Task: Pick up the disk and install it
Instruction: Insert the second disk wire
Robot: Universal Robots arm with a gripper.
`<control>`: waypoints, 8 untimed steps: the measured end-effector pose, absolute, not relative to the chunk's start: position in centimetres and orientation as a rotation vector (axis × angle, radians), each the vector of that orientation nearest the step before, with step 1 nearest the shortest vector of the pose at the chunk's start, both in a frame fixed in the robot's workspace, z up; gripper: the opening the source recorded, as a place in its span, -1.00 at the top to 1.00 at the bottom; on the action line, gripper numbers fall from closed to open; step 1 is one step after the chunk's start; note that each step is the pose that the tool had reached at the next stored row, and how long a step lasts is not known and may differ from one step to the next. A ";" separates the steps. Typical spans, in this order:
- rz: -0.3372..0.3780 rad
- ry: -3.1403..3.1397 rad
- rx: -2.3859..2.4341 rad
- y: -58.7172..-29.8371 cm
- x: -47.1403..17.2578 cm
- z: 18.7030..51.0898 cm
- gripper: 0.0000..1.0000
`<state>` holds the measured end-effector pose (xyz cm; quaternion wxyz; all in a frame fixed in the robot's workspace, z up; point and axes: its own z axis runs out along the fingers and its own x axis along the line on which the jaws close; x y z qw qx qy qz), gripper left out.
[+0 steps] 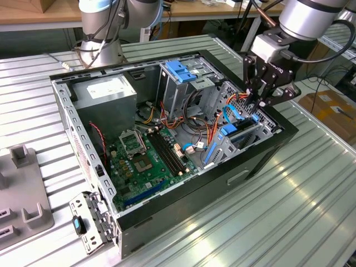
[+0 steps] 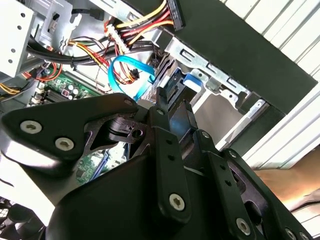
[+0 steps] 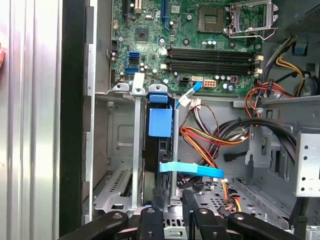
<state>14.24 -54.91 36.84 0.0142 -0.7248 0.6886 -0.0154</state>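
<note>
Ribbed metal tabletop (image 1: 311,194) under everything, shiny and pale, catching bright even light. Wooden desks (image 1: 33,16) along the back, with a cardboard box (image 1: 331,111) off to the exterior view's right. Grey fixture block (image 1: 19,189) sitting at the table's edge on the exterior view's left.
</note>
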 end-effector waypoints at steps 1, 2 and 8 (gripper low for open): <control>-0.048 2.140 -2.260 -54.9 14.4 36.8 0.40; -0.048 2.137 -2.263 -54.8 14.6 36.8 0.40; -0.048 2.119 -2.280 -54.6 15.3 36.9 0.40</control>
